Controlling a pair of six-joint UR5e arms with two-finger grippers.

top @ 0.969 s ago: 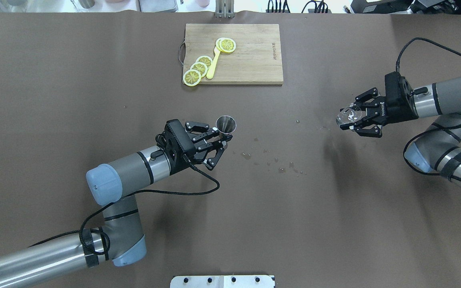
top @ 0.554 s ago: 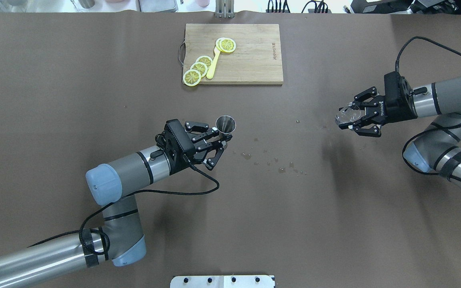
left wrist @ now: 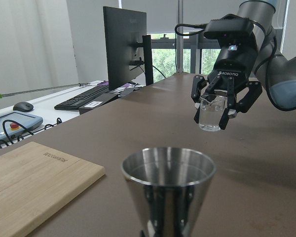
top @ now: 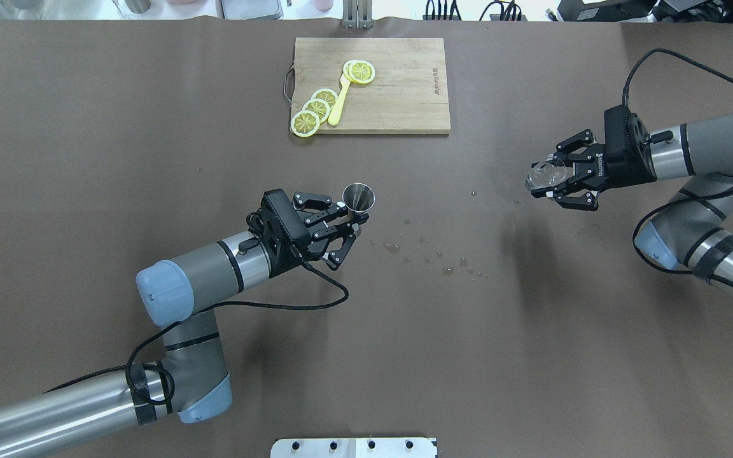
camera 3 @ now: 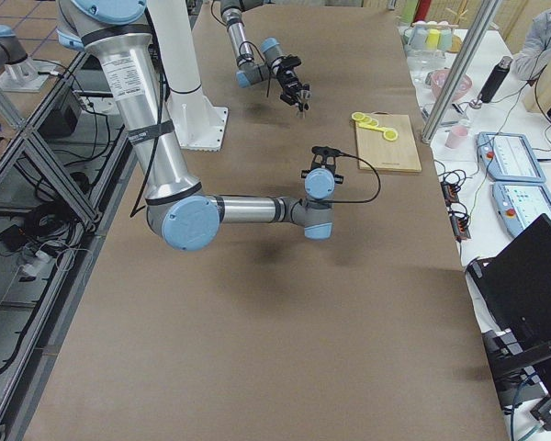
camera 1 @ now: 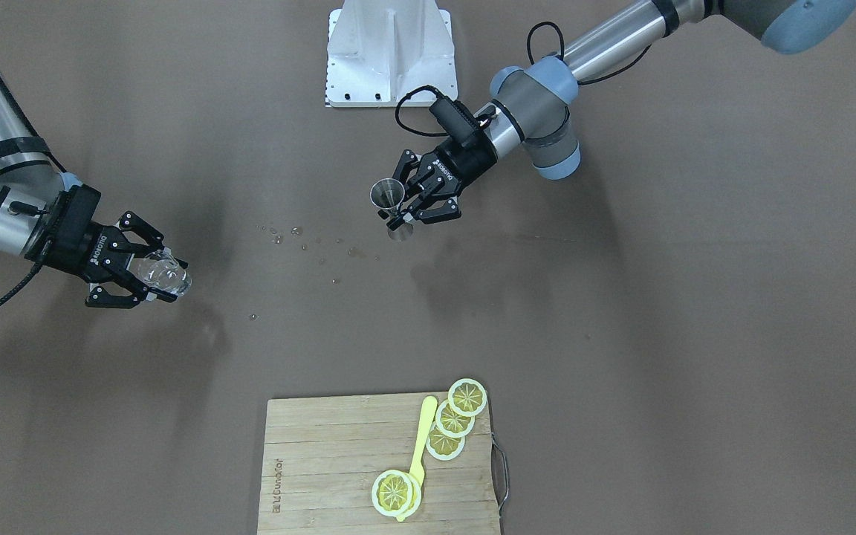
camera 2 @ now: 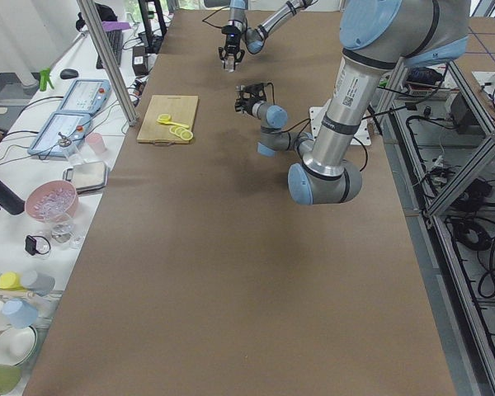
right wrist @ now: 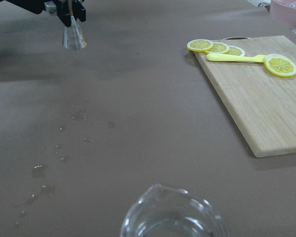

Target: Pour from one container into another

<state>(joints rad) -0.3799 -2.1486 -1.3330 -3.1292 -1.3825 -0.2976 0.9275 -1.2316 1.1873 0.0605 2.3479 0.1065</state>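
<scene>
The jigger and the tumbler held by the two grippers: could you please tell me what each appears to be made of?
The jigger looks like steel with a satin finish: grey, opaque, with soft streaky reflections on its cone. The tumbler is probably clear glass, though clear plastic cannot be excluded: it is see-through and its rim glints.

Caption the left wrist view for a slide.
Grey steel hourglass jigger up close; beyond, right gripper holds small clear glass tumbler above brown table.
</scene>
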